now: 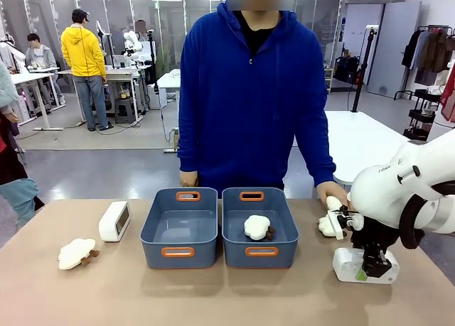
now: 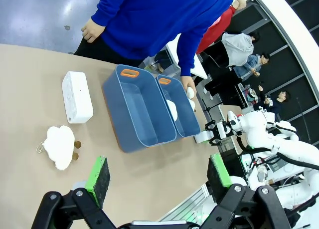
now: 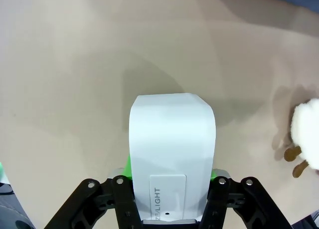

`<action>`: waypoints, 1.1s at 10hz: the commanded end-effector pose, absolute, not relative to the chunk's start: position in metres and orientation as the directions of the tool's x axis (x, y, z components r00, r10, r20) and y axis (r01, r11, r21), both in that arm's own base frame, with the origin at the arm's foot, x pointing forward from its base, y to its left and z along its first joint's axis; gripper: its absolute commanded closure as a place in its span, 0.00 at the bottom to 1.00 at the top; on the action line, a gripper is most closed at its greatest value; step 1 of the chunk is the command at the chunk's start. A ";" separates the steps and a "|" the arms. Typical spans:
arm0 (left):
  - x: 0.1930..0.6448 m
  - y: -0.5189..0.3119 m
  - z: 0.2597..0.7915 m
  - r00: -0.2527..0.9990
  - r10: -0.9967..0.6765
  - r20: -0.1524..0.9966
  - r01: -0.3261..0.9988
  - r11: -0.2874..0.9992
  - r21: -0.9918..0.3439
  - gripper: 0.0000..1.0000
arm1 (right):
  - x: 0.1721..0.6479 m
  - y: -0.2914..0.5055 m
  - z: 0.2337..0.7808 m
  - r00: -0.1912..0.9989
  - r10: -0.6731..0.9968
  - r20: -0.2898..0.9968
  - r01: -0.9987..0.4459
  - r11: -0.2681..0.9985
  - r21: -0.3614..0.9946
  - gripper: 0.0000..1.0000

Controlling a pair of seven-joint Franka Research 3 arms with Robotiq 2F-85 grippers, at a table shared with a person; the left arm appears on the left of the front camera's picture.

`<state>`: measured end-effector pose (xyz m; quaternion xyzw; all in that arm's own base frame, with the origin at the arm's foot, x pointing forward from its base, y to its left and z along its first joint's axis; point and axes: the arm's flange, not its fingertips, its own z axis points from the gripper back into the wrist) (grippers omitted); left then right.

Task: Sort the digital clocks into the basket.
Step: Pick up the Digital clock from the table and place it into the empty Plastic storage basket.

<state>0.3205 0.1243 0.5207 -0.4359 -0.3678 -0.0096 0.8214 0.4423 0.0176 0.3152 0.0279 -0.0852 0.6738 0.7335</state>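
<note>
The right gripper (image 1: 375, 268) is closing on one clock (image 1: 350, 264), its green pads pinching the white case across the short width. In the right wrist view the clock's (image 3: 172, 134) long axis is running straight out from between the jaws, away from the wrist. It appears to be resting on the table (image 1: 234, 297), not yet lifted.

Taking the empty bin (image 1: 151, 234) as the mark: the gripped clock is lying well to its right, beyond the other bin (image 1: 287, 226), which is holding a plush toy (image 1: 257, 227). The empty bin is probably the one meant for clocks, so the carry is likely going to run leftward across the toy bin, and the clock will need to clear two rims.

The second clock (image 1: 114, 221) is standing just left of the empty bin. The left gripper (image 2: 158, 174) is hanging wide and holding nothing, above the table on that same side, so it is the nearer arm for that clock (image 2: 76, 97).
</note>
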 end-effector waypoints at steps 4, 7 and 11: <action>0.324 0.125 0.520 0.715 0.300 0.631 0.366 0.609 -0.704 0.00 | 0.428 -0.016 0.394 0.210 0.943 0.256 -0.971 0.233 -0.060 1.00; 0.324 0.125 0.520 0.715 0.300 0.631 0.366 0.609 -0.704 0.00 | 0.420 -0.062 0.444 0.308 0.839 0.448 -0.931 0.363 -0.041 1.00; 0.324 0.125 0.520 0.715 0.300 0.631 0.366 0.609 -0.704 0.00 | 0.412 -0.079 0.461 0.331 0.820 0.468 -0.916 0.397 -0.048 1.00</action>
